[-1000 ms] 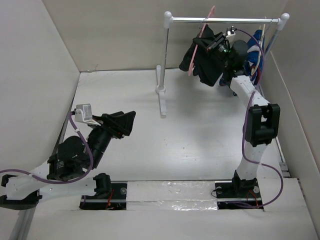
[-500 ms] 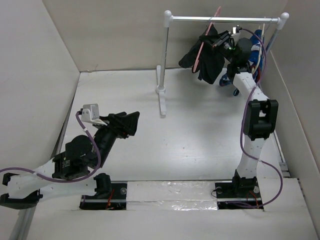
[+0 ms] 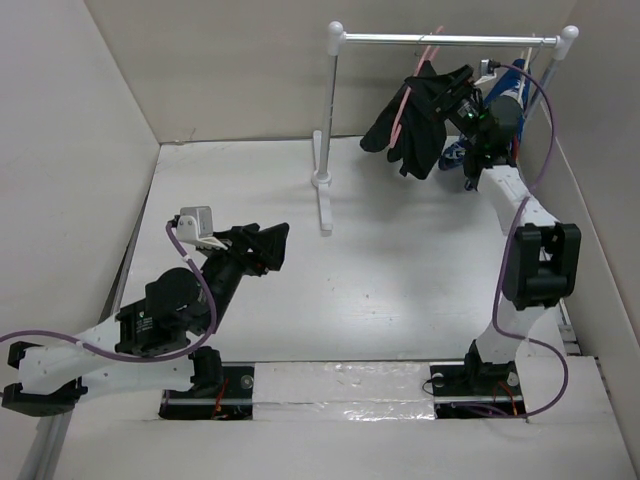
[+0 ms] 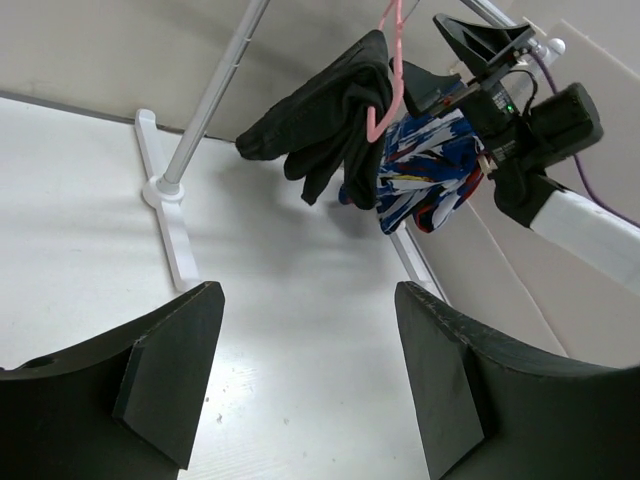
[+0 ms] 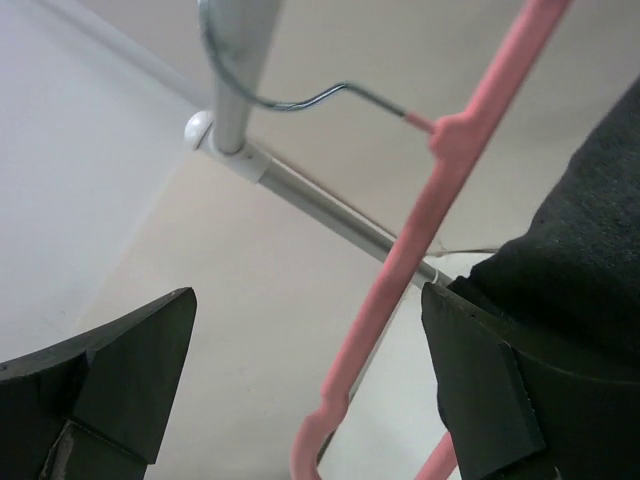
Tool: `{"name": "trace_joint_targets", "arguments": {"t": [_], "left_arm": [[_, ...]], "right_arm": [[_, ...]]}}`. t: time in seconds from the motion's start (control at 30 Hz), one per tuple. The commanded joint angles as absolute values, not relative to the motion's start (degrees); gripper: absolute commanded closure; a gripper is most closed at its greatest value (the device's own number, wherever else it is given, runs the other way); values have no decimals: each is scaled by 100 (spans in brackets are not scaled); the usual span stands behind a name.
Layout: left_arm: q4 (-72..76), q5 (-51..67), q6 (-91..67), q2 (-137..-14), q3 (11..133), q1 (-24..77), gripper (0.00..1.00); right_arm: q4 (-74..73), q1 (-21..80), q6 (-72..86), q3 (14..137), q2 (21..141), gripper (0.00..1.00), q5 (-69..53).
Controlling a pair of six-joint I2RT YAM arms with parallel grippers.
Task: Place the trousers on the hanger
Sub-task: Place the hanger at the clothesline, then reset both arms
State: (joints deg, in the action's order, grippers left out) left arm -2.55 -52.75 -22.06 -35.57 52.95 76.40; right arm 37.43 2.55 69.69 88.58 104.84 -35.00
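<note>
Top view, change: the right hand [image 3: 462, 90] is farther to the right over the white surface [image 3: 400, 280] than a second ago. The thin pink triangular hanger [image 3: 404, 100] it was lifting is now hanging from the silver metal rail [image 3: 470, 40].
Top view, trousers: the plain black soft fabric trousers [image 3: 415, 125] are draping over the hanger, just beside the blue, white and red patterned garment [image 3: 517, 78].
Top view, left arm: the left hand [image 3: 272, 245] is edging to the right over the near left part of the surface.
Left wrist view: the left hand [image 4: 310, 295] is hovering with its fingers spread and nothing between them. Ahead, the trousers [image 4: 320, 110] are hanging clear of the surface.
Right wrist view: the metal hook [image 5: 300, 100] is sitting over the rail [image 5: 235, 60]. The right hand [image 5: 308, 300] is spread wide, and the hanger [image 5: 440, 200] is passing between its fingers without visible contact. The trousers [image 5: 580, 240] are lying close against one finger.
Meaning: the hanger seems released, so the task is looking nearly done. What remains is probably withdrawing without snagging the cloth.
</note>
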Motion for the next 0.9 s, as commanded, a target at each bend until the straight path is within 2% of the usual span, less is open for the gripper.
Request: {"name": "trace_joint_targets", "arguments": {"t": [0.0, 0.27, 0.47, 0.5, 0.73, 0.87], "left_arm": [[-35, -5326, -2162, -3533, 5300, 7646, 32], [-79, -5046, -2619, -3472, 4940, 7646, 23], [-369, -5010, -3234, -3524, 4623, 7646, 19], [-447, -5018, -3313, -3516, 4571, 7646, 19], [-308, -4905, -3796, -3358, 3868, 7646, 19], [-193, -4817, -3920, -3427, 3762, 7646, 19]], "right_arm": [[3753, 360, 5988, 8316, 9810, 0, -3200], [2445, 799, 3896, 6043, 7256, 0, -1831], [1698, 1449, 2700, 4309, 5127, 0, -1758], [1531, 1555, 2446, 3915, 4489, 0, -1714], [-613, 2083, 2092, 2937, 2262, 0, -1196], [-984, 2285, 2074, 2883, 1916, 0, -976]]}}
